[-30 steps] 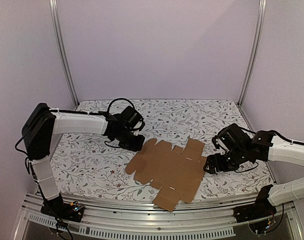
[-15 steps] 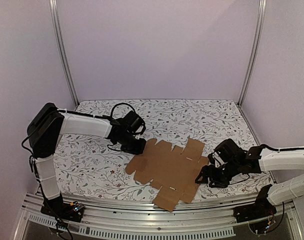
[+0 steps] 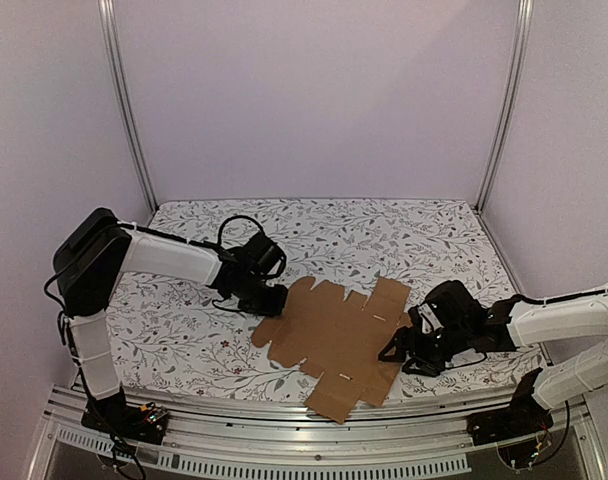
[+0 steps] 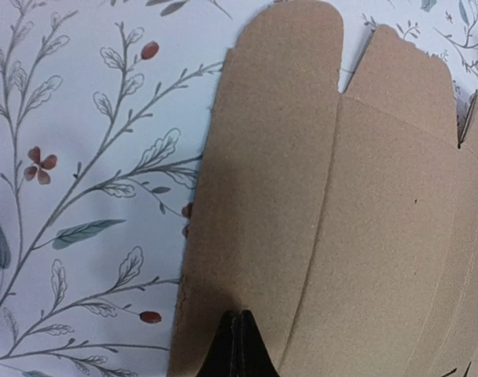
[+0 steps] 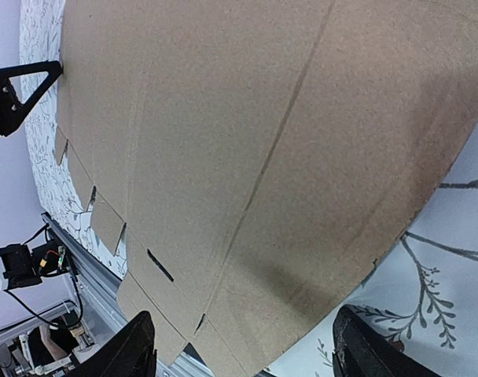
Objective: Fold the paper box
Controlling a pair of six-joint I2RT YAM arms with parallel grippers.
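Cardboard, plain brown, die-cut: the paper box (image 3: 334, 335) lies flat on the floral-print worktop (image 3: 384, 225), probably light and stiff, best taken by flap edges. Left jaws sit pressed together at its left edge; right jaws spread at its right.

Soft, even light falls from overhead, tinting the walls (image 3: 314, 100) faintly lilac. My left wrist view is slightly blurred, with a dim shadow on the paper box (image 4: 325, 220) at six o'clock; my right wrist view bows toward its edges.
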